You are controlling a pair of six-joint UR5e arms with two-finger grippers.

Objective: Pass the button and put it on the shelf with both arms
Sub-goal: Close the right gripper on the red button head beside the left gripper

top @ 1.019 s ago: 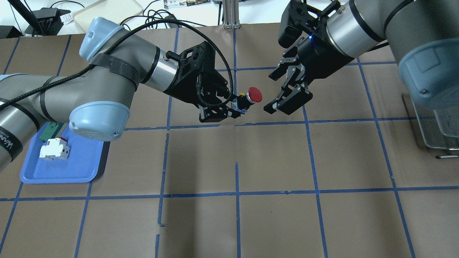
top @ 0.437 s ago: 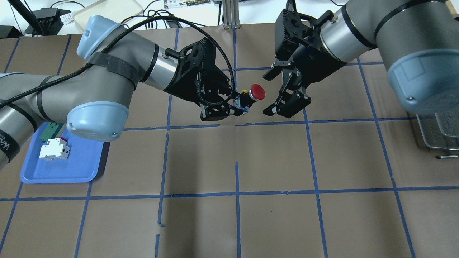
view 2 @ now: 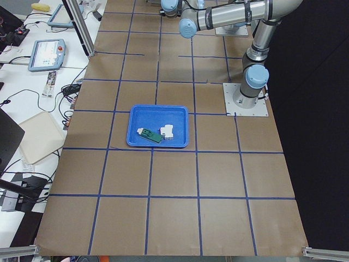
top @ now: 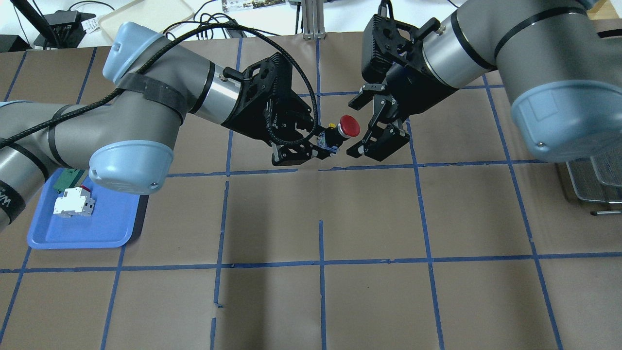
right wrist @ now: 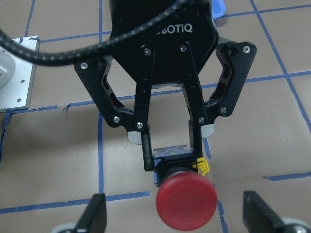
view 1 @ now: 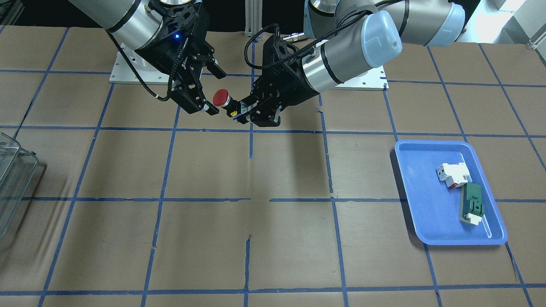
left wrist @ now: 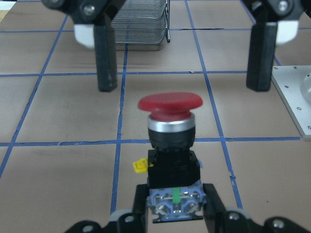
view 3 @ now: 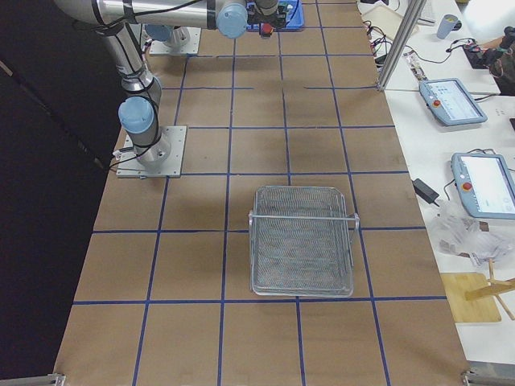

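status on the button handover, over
Left claw shut on button by its rear, held in mid-air. Right claw open, either side of its cap, no contact. Nothing between them.

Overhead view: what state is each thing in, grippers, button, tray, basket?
Red mushroom-cap push-button: held above the table.
Left gripper: shut on the button's rear.
Right gripper: open, flanking the cap, not touching.
Blue plastic tray: flat, holding white block, green part.
Wire mesh basket: upright on table.
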